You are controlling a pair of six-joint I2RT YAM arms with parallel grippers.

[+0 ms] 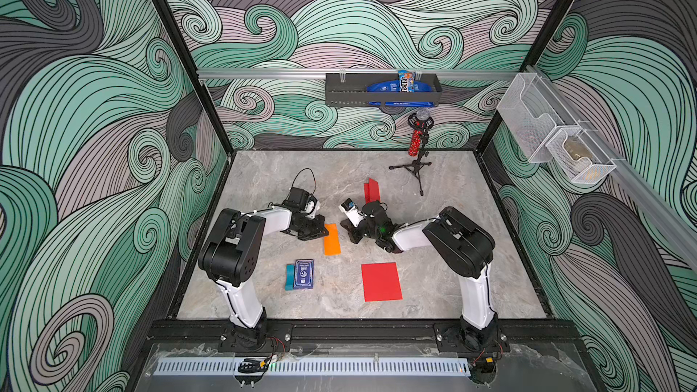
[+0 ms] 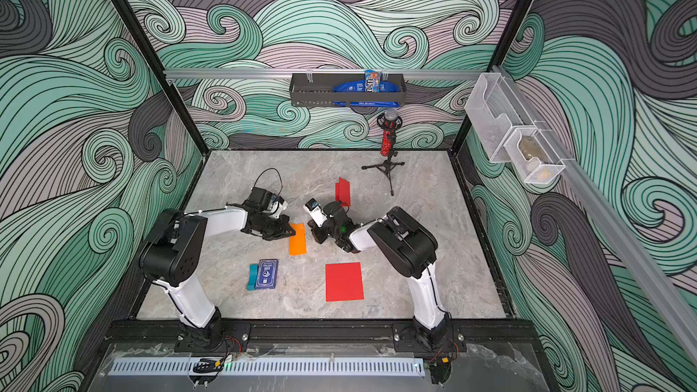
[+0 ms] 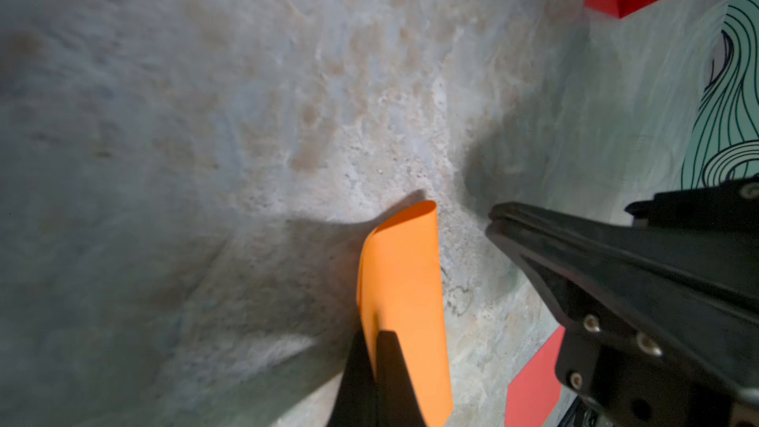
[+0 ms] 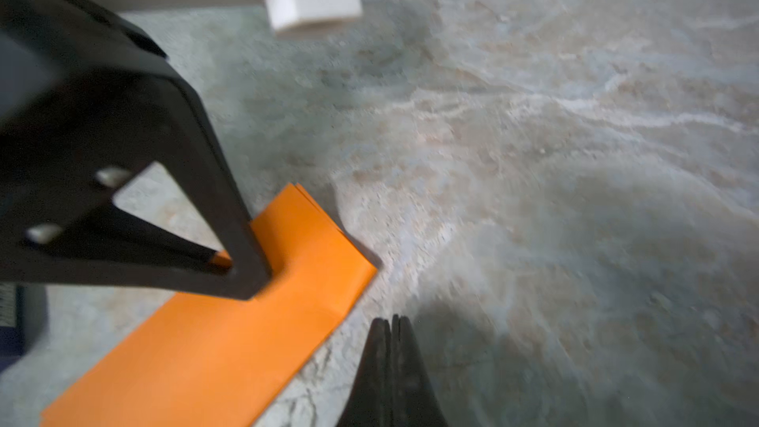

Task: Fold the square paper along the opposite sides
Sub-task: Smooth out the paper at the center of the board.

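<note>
An orange paper (image 1: 332,240) (image 2: 297,240), folded into a narrow strip, lies at the middle of the table. My left gripper (image 1: 325,232) (image 2: 292,233) is shut on its far left corner. In the left wrist view the sheet (image 3: 404,277) runs in between the fingertips (image 3: 386,347), and its far end curls up. My right gripper (image 1: 344,225) (image 2: 310,225) hovers just right of the strip's far end, shut with nothing in it (image 4: 392,319). In the right wrist view the layered edges of the paper (image 4: 230,322) show beside the left gripper's fingers (image 4: 242,264).
A flat red square sheet (image 1: 381,281) lies in front of the right arm. A folded red paper (image 1: 371,190) stands behind the right gripper. A blue card box (image 1: 303,274) and a teal block (image 1: 289,277) sit front left. A microphone tripod (image 1: 415,167) stands back right.
</note>
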